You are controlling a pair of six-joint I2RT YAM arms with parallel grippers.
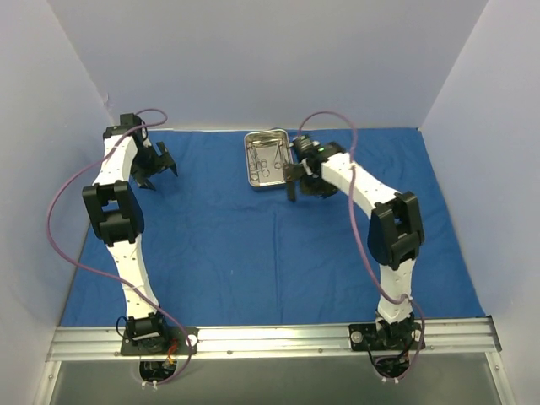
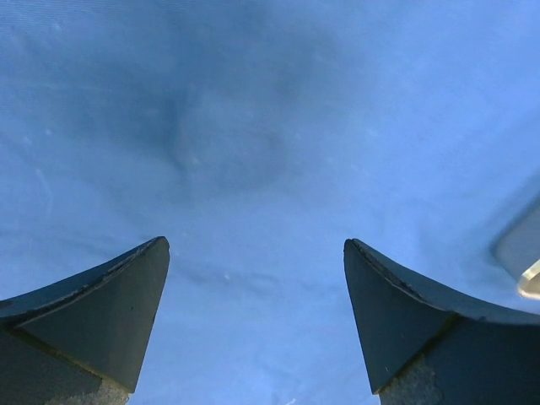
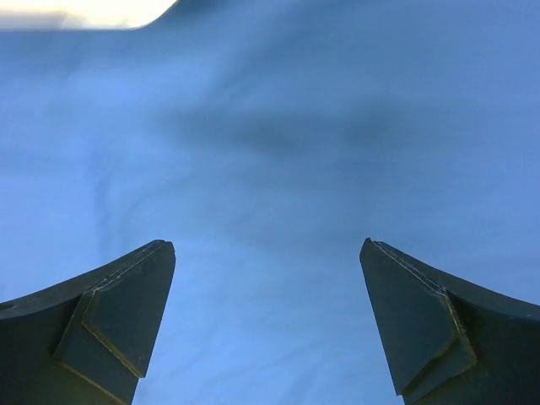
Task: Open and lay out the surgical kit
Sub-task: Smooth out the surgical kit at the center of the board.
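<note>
**Left gripper [image 1: 159,169] and right gripper [image 1: 294,179] both wide open and empty; tray at far edge of tabletop**

1. Left gripper: it hangs over the far left corner of the tabletop, above the blue cloth [image 1: 270,253]. In the left wrist view its two dark fingers [image 2: 110,312] stand far apart, with only flat cloth between and below them. It grips nothing. Whether the fingertips touch the cloth cannot be told.

2. Right gripper: it sits close to the far edge of the tabletop, just right of the middle, beside the right side of the tray [image 1: 248,162]. The right wrist view shows its fingers [image 3: 118,321] spread wide over lightly rippled cloth, and nothing is held. From above, contact with the tray cannot be confirmed.

3. Cloth: it lies opened out over nearly the whole tabletop, from the far wall to the metal rail [image 1: 270,337] at the near edge. Shallow creases show across the middle.

4. Tray: it is small, shiny and rectangular. It rests on the cloth at the far edge, about midway along, with its long side running from far to near.

5. Instruments [image 1: 265,162]: several thin silver pieces lie inside the tray, and ring handles are just visible. They are too small to count or tell apart.
</note>
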